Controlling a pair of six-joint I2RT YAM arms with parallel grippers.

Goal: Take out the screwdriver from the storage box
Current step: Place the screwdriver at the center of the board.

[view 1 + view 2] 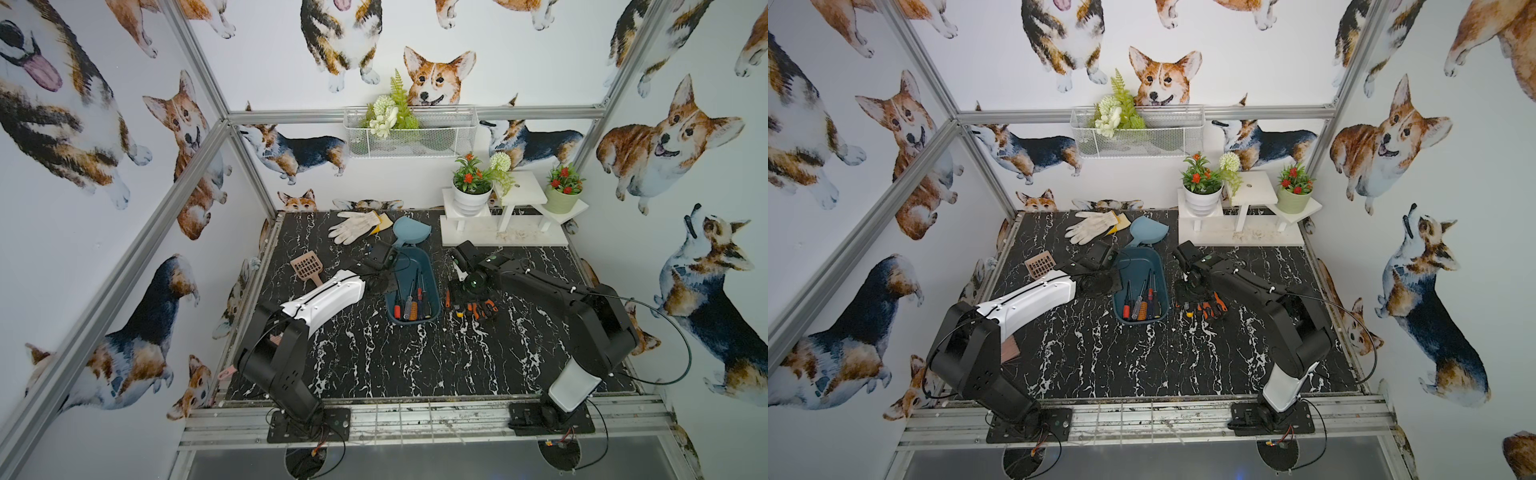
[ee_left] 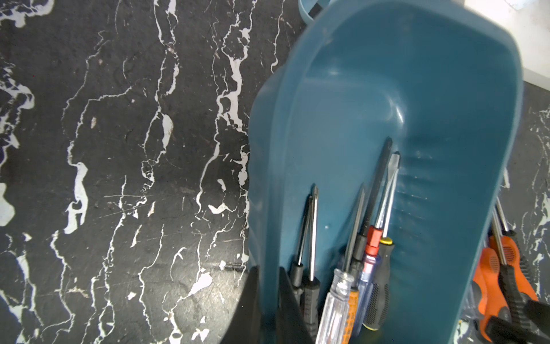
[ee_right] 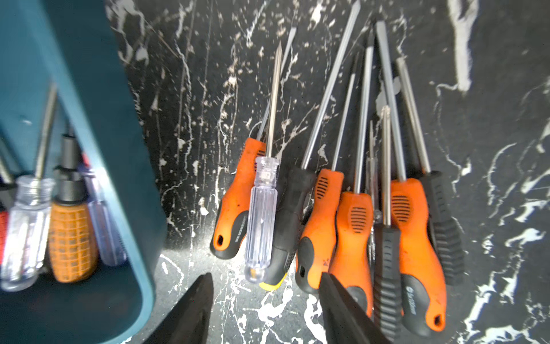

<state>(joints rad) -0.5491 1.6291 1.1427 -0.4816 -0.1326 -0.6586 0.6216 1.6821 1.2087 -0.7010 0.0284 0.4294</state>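
Observation:
The storage box (image 1: 409, 262) (image 1: 1138, 262), a dark teal tub, lies in the middle of the black marble table. Several screwdrivers (image 1: 411, 301) (image 2: 369, 268) rest in its near end. My left gripper (image 2: 268, 269) is shut on the box's left wall, one finger inside and one outside. To the right of the box, several orange and black screwdrivers (image 1: 473, 309) (image 3: 357, 226) lie in a pile on the table. A clear-handled screwdriver (image 3: 263, 220) lies on top of that pile. My right gripper (image 3: 266, 277) (image 1: 459, 295) hangs open just above it, with nothing between its fingers.
A light blue dustpan (image 1: 409, 232) touches the box's far end, with white gloves (image 1: 353, 224) to its left. A brown slotted scoop (image 1: 307, 268) lies at the left. A white stand (image 1: 503, 232) with plant pots fills the back right. A wire basket (image 1: 409, 133) hangs on the back wall.

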